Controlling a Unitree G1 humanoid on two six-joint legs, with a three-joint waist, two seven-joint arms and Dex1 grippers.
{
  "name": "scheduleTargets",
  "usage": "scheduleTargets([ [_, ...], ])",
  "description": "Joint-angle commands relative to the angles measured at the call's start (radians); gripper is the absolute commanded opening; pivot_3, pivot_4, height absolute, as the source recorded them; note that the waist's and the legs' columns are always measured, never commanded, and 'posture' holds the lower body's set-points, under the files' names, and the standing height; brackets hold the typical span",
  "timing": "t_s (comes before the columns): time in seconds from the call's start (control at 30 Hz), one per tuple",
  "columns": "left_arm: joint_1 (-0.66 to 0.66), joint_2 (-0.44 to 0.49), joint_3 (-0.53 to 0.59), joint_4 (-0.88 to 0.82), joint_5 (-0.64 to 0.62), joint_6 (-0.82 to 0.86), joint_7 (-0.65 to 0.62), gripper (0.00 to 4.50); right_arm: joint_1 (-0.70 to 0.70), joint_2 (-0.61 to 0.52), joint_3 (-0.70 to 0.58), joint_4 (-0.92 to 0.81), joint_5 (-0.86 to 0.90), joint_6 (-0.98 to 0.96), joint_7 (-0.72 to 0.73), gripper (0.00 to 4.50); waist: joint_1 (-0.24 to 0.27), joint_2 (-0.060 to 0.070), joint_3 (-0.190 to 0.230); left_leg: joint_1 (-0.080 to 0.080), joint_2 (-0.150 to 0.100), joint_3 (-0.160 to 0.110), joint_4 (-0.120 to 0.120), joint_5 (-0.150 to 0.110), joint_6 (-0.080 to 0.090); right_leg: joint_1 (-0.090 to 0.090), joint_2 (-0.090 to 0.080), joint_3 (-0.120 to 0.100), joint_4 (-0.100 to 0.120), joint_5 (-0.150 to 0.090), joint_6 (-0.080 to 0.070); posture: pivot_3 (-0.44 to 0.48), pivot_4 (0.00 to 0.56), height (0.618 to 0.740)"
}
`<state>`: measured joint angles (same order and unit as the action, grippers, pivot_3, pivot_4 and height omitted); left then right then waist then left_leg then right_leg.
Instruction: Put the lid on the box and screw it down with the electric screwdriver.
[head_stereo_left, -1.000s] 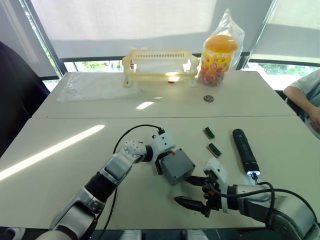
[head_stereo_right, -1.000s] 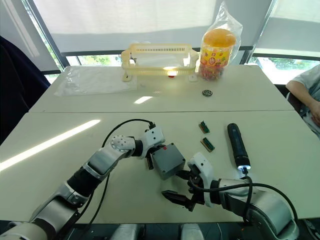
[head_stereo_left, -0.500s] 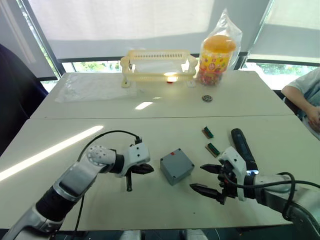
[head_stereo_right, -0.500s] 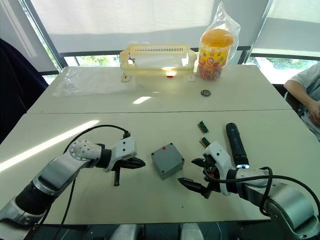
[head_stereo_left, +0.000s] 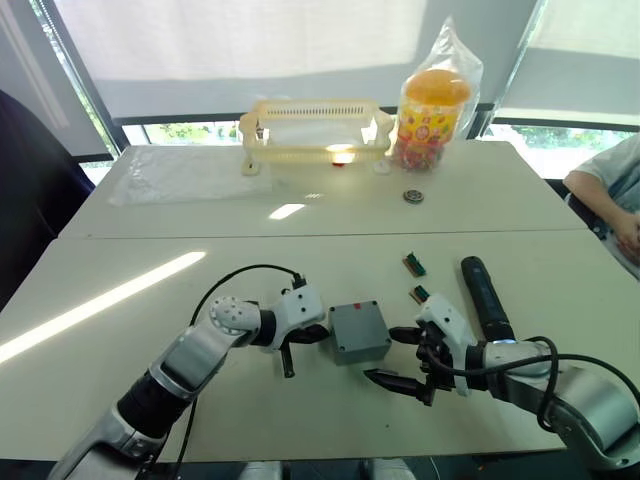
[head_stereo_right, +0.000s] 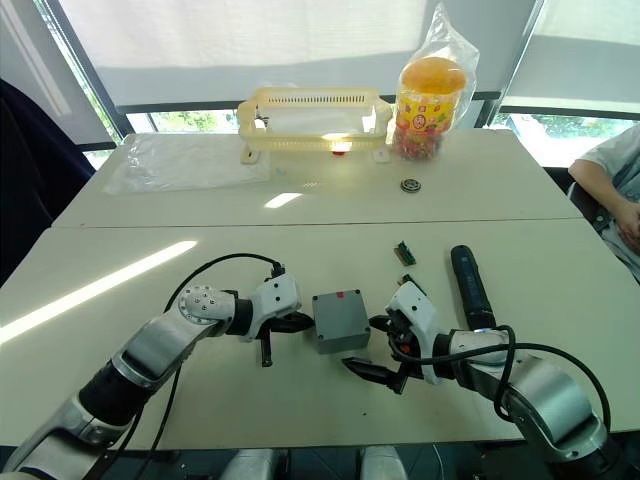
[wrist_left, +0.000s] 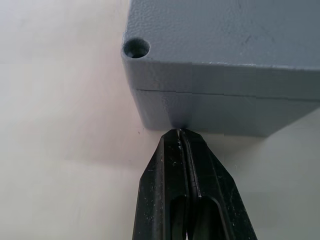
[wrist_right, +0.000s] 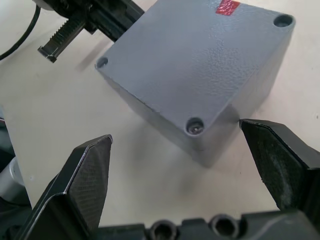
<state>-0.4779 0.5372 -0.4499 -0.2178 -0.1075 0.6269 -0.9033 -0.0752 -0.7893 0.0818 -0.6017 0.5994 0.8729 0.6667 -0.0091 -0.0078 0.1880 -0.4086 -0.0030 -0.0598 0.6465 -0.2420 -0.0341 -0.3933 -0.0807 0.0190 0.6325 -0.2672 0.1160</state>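
Left arm reaches low across the table (head_stereo_left: 120, 300), forearm angled in toward the middle. Left gripper (wrist_left: 181, 134) has its two fingers pressed together with nothing between them, tips touching the side wall of the box (head_stereo_left: 360, 332) at its foot, well below the seam under the lid (wrist_left: 225, 30).

Right arm comes in from the other side, wrist bent inward. Right gripper (head_stereo_left: 396, 357) is spread wide, one fingertip (wrist_right: 90, 165) well off one corner of the box, the other touching its side wall near a corner.

Box sits on the near table between the two grippers, lid on top, screw holes visible at the corners, red mark (wrist_right: 228, 6) near the far edge. Screwdriver (head_stereo_left: 486, 299) lies flat on the table beyond the right gripper, near two small connector pieces (head_stereo_left: 415, 265).

Versus 0.5 s ago: left gripper moved from well clear of the box to contact with its side. Right gripper closed in from beside the screwdriver to the box, fingers as wide as before. Box now sits squarer to the table edge.
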Motion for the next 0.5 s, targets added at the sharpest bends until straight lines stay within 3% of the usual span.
scheduleTargets([
  [0.03,-0.017,-0.013,0.002,0.004,0.011,-0.045,-0.003,0.0,0.006,0.004,-0.004,-0.036,-0.002,-0.017,0.009,4.46,0.0,0.0,0.0,0.0,0.0,0.0,0.0,0.0,0.0,0.0,0.0,0.0,0.0,0.0,0.0,0.0,0.15,0.74],
  [0.27,-0.022,-0.031,0.007,0.03,0.028,-0.07,0.001,0.0,0.009,-0.015,-0.023,-0.034,-0.029,-0.014,0.001,4.46,0.001,0.0,0.0,0.0,0.0,0.0,0.0,0.0,0.0,0.0,0.0,0.0,0.0,0.0,0.0,0.0,0.15,0.74],
  [0.5,-0.02,-0.024,0.062,0.01,0.017,-0.058,0.023,0.0,0.034,-0.052,-0.248,-0.072,0.112,0.075,0.023,4.46,0.001,0.0,0.0,0.0,0.0,0.0,0.0,0.0,0.0,0.0,0.0,0.0,0.0,0.0,0.0,0.0,0.15,0.74],
])
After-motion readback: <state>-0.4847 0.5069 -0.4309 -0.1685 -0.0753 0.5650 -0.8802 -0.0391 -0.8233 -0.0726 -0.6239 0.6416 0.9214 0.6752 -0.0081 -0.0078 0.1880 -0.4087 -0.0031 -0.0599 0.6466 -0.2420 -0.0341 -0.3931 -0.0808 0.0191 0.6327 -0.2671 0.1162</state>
